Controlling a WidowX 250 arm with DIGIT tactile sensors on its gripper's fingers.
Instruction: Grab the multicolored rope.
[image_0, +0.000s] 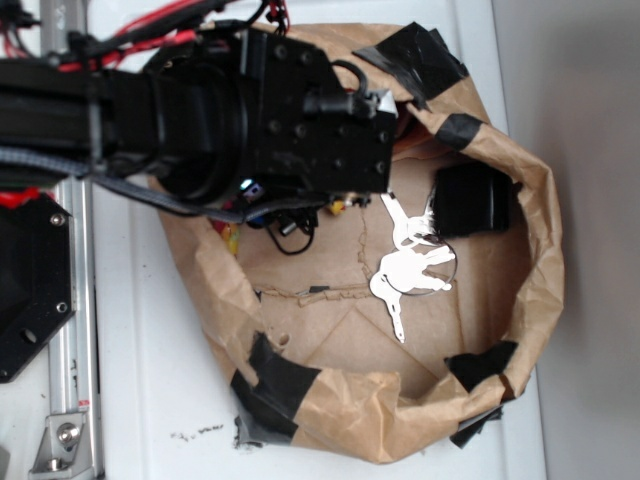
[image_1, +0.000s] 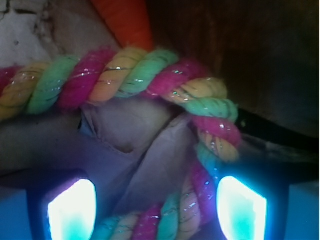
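Note:
The multicolored rope, twisted from pink, green and yellow strands, runs across the wrist view, bends down at the right and curls back along the bottom edge. My gripper is open. Its two glowing fingertips stand wide apart, and the rope's lower stretch lies between them, closest to the right one. In the exterior view the black arm covers the gripper and nearly all of the rope.
An orange carrot lies just beyond the rope. Everything sits inside a brown paper bag patched with black tape. A bunch of silver keys and a black box lie at the bag's right side.

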